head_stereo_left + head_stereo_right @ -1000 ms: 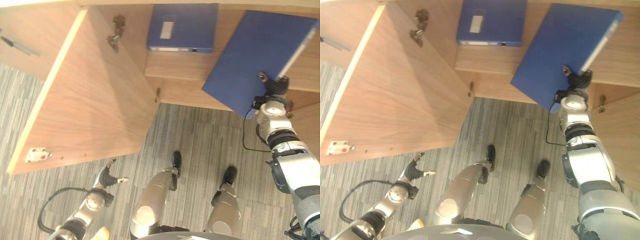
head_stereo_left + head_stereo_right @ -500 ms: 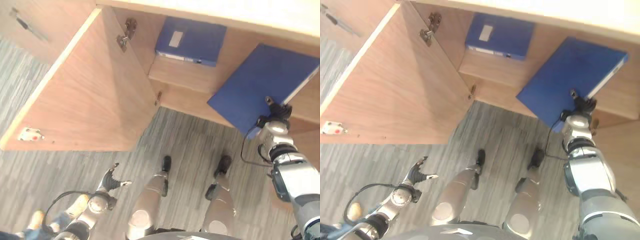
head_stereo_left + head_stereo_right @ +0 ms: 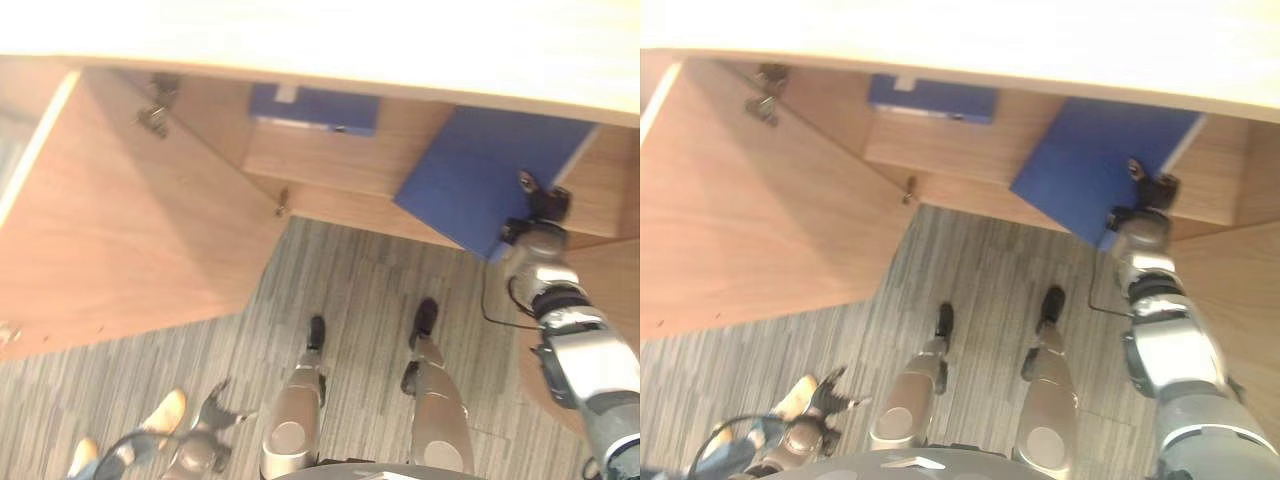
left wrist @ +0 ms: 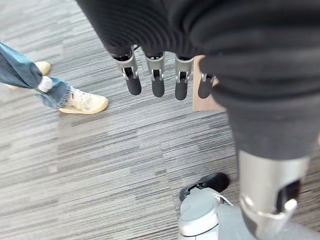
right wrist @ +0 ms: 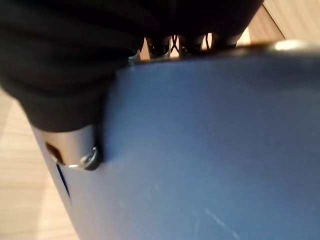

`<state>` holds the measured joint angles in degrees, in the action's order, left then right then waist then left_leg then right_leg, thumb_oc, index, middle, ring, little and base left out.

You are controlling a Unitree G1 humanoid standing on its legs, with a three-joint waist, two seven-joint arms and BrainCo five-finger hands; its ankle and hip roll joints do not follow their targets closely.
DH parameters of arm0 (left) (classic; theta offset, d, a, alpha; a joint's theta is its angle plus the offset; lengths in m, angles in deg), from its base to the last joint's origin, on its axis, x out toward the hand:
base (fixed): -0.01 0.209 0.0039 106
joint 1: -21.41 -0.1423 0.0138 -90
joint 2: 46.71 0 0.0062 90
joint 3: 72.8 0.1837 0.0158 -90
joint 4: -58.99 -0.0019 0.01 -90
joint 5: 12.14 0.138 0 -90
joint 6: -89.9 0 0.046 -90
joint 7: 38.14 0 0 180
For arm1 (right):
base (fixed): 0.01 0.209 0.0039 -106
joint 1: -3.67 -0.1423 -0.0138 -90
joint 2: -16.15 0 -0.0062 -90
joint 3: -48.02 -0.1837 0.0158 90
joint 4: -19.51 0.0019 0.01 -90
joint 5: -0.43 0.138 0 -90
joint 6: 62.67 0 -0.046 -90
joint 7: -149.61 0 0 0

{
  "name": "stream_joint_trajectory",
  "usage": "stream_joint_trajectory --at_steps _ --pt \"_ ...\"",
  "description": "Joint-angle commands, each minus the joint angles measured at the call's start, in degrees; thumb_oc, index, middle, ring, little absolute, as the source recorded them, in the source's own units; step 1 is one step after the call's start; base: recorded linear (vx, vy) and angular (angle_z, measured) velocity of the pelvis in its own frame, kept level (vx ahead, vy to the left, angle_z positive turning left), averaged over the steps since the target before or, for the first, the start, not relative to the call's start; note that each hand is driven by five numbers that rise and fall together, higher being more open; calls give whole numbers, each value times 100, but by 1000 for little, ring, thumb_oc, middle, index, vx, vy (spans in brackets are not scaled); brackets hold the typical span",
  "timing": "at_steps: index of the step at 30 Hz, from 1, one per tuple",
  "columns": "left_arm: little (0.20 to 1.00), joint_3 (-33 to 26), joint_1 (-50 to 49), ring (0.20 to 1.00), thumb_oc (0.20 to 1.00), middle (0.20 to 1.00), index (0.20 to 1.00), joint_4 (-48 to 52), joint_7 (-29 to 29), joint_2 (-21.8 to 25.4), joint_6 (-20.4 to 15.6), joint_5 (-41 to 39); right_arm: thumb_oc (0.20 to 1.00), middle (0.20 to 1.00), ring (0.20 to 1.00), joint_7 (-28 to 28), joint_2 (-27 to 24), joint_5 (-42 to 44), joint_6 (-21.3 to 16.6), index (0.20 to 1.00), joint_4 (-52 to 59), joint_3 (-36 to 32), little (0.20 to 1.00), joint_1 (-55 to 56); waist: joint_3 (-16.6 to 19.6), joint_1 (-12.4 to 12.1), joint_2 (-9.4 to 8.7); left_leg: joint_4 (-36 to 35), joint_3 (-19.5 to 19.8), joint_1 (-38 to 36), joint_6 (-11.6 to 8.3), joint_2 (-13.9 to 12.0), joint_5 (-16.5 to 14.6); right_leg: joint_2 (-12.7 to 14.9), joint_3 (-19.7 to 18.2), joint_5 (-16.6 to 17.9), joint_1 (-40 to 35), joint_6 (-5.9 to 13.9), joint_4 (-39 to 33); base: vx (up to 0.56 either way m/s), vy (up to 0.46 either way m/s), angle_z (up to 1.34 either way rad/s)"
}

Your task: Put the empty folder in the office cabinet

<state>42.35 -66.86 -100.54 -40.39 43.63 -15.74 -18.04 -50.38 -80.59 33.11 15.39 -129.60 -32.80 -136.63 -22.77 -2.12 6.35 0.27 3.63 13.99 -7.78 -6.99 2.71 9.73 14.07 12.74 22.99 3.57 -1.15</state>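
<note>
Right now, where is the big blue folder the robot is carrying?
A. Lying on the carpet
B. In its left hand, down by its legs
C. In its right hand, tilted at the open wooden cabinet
C: the right hand grips the flat blue folder, tilted at the open wooden cabinet; the left hand hangs open above the floor.

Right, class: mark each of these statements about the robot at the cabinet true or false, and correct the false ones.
1. The right hand grips a blue folder. True.
2. The cabinet door is closed. False: it stands open.
3. Another blue folder already lies on the cabinet shelf. True.
4. The left hand holds a folder too. False: its fingers hang straight over the carpet, holding nothing.
5. A person's shoes show near the left hand. True.
</note>
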Motion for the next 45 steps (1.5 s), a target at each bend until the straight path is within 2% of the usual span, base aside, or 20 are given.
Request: stream_joint_trajectory --at_steps 1,3,4,6,9,14,17,19,24,29,37,41,42,43,44,45 --pt "1000 326 64 1000 1000 1000 1000 472 -198 440 -129 45 200 200 200 -749 69 14 -738 200 49 -275 200 -253 231 -293 -228 691 -34 -136 -31 84 -965 735 -488 387 321 853 -294 54 -48 -20" --pt "1000 391 61 1000 1000 1000 1000 484 -205 409 -130 58 200 200 200 -884 163 63 -826 200 26 -386 200 -320 252 -310 -183 627 -37 -156 -34 64 -933 713 -483 363 313 842 -299 46 -18 -12" --pt "1000 552 74 1000 1000 1000 1000 543 -206 388 -157 93 200 200 200 -1152 260 234 -965 200 -197 -640 200 -533 322 -396 -51 464 -26 -209 -42 20 -861 684 -466 309 299 839 -308 75 -21 -5" --pt "1000 609 81 1000 1000 1000 1000 564 -203 392 -172 111 200 200 200 -1216 246 343 -995 200 -325 -729 200 -643 357 -436 -3 392 -17 -224 -47 5 -829 677 -458 291 297 839 -315 50 -5 1" --pt "1000 855 98 1000 1000 1000 1000 645 -189 446 -218 171 200 200 200 -1374 -28 1069 -1072 200 -1063 -1028 200 -1109 498 -607 205 135 27 -292 -55 -15 -703 666 -431 221 275 848 -330 67 12 10" --pt "1000 952 136 1000 1000 1000 1000 661 -186 483 -234 179 200 200 200 -1402 -270 1572 -1109 200 -1473 -1216 200 -1354 537 -682 295 61 68 -279 -62 -17 -658 674 -402 188 281 849 -327 27 -9 16" --pt "1000 998 164 1000 1000 1000 1000 671 -161 542 -240 162 200 200 200 -1202 -703 2461 -1122 200 -1786 -1372 200 -1669 596 -791 406 -25 103 -248 -77 -22 -621 664 -383 147 337 852 -316 33 -3 12" --pt "1000 1005 173 1000 1000 1000 1000 675 -158 540 -239 159 200 200 200 -1161 -729 2501 -1122 200 -1824 -1360 200 -1689 602 -802 413 -34 102 -240 -80 -27 -616 659 -382 146 349 850 -314 0 0 0" --pt "1000 977 194 1000 1000 1000 1000 643 -140 598 -229 127 200 200 200 -1067 -1013 2918 -1066 200 -2005 -1309 200 -2033 592 -862 560 -119 66 -167 -114 -61 -558 623 -413 69 567 811 -193 9 0 -2" --pt "1000 958 228 1000 1000 1000 1000 627 -152 614 -223 76 200 200 200 -1084 -1210 2951 -965 200 -2094 -1115 200 -2430 561 -956 764 -194 28 -53 -146 -99 -445 618 -458 -38 906 781 60 24 6 -8" --pt "1000 853 387 1000 1000 1000 1000 605 -134 720 -192 -35 200 200 200 -998 -1330 2906 -808 200 -2140 -761 200 -2804 459 -1023 925 -233 23 169 -159 -208 -338 587 -517 -268 1490 713 604 28 -20 -4" --pt "1000 682 530 1000 1000 1000 1000 574 -117 850 -140 -146 200 200 200 -847 -1225 2627 -590 200 -2122 -357 200 -2983 405 -1054 957 -304 36 334 -176 -316 -248 526 -534 -474 1958 661 1055 71 -37 -2" --pt "1000 633 565 1000 1000 1000 1000 553 -118 885 -120 -170 200 200 200 -825 -1185 2524 -546 200 -2117 -269 200 -3026 447 -1108 994 -334 32 281 -166 -387 -372 468 -599 -722 2003 727 1162 137 -10 0" --pt "1000 633 565 1000 1000 1000 1000 553 -118 885 -120 -170 200 200 200 -825 -1185 2524 -546 200 -2117 -269 200 -3026 447 -1108 994 -334 32 281 -166 -387 -372 468 -599 -722 2003 727 1162 101 4 -1" --pt "1000 1363 4915 1000 1000 1000 1000 -458 -480 136 1082 -822 200 200 200 -883 18 2438 -555 200 -1981 151 200 -3262 377 -539 788 -359 -170 313 -267 -397 -301 315 -688 -651 2190 670 1303 -6 45 -1" --pt "1000 980 3972 1000 1000 1000 1000 -109 -521 314 655 -984 200 200 200 -1196 165 2661 -576 200 -1958 32 200 -3069 278 -562 790 -323 -272 345 -281 -445 -298 309 -725 -647 2355 646 1440 -15 -42 -4"
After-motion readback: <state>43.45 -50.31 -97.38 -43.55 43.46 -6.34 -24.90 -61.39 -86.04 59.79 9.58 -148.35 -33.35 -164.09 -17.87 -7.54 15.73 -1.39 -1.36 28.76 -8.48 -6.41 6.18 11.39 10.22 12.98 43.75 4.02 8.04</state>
